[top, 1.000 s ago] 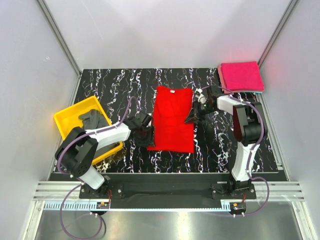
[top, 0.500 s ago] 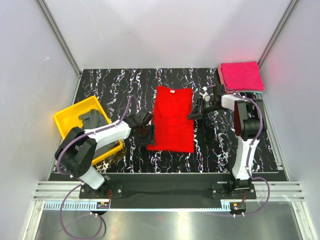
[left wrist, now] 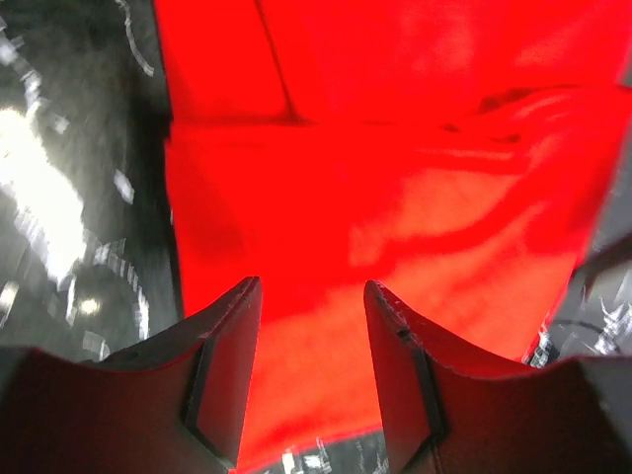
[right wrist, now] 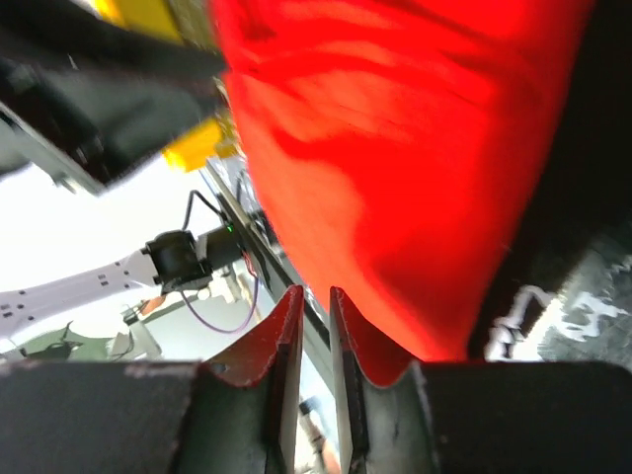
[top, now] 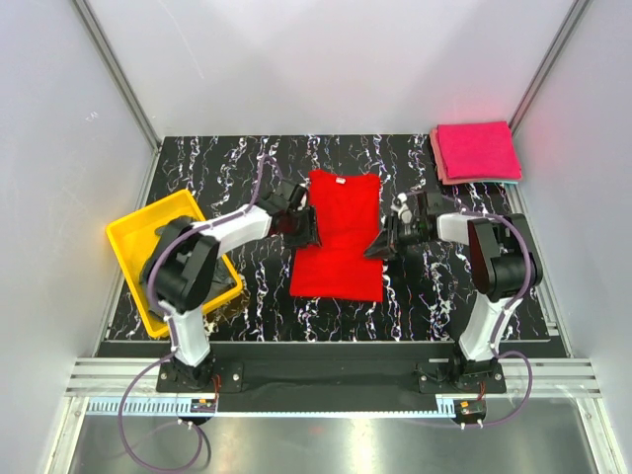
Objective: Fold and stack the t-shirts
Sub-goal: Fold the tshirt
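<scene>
On the bench (top: 227, 168) the red t-shirt (top: 341, 252) lies as a long strip, sleeves turned in, with the pink t-shirts (top: 477, 150) stacked well beyond its right shoulder. The cross fold looks next and needs a hold on both side edges. The left hand (left wrist: 311, 286), fingers apart, is over its left edge. The right hand (right wrist: 314, 291), fingers nearly together, is at its right edge, and I cannot tell whether it grips. Its white neck label (top: 341, 181) shows no readable writing.

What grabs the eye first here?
The bright red t-shirt lies flat in the middle of the black marbled table. The left pincer and the right pincer are at its two side edges. After that, the folded magenta-pink t-shirts stacked at the far right corner, and the yellow tray at the left edge.
</scene>
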Action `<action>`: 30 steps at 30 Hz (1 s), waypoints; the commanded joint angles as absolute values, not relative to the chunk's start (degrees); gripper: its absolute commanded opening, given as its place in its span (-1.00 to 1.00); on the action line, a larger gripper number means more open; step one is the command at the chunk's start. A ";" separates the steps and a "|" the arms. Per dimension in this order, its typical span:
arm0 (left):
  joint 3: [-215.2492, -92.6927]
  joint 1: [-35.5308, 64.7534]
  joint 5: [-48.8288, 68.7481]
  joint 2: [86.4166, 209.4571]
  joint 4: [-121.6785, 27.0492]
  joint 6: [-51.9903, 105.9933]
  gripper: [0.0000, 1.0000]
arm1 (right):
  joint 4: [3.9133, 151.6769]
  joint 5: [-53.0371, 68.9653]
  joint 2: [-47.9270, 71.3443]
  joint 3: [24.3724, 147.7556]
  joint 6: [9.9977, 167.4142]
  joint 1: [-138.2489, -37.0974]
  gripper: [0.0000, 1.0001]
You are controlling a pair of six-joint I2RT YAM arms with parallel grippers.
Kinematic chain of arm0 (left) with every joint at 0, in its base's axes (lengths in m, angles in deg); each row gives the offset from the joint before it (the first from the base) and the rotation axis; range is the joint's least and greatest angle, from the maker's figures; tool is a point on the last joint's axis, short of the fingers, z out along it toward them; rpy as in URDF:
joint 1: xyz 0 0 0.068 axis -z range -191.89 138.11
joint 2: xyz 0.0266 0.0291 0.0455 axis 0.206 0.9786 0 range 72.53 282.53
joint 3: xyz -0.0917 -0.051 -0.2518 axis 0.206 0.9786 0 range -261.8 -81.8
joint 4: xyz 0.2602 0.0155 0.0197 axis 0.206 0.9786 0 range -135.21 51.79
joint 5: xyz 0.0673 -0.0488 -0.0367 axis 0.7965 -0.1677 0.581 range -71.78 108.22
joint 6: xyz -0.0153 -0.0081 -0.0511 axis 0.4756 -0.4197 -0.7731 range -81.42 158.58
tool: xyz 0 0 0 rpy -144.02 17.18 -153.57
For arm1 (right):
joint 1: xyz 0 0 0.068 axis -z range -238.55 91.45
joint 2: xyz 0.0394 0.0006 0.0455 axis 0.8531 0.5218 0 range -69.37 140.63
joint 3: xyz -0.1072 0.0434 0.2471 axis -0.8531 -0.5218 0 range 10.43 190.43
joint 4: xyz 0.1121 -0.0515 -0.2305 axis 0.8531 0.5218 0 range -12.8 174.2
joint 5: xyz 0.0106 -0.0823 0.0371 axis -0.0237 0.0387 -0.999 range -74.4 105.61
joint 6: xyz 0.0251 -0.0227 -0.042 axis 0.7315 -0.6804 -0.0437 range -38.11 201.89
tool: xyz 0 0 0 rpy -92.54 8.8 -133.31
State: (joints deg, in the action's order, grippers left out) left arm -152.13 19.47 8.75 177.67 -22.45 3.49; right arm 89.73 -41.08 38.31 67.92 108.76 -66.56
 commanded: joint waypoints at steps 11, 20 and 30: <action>-153.35 14.74 10.05 183.10 -26.14 3.69 0.01 | 84.49 -34.24 40.15 60.70 108.00 -67.07 -0.52; -155.89 14.74 5.74 172.65 -16.93 8.17 0.13 | 95.12 -27.32 27.51 61.77 110.80 -67.25 -0.20; -135.61 15.88 4.86 160.25 -16.38 9.93 0.18 | 101.64 -10.95 14.66 49.46 125.47 -75.59 0.09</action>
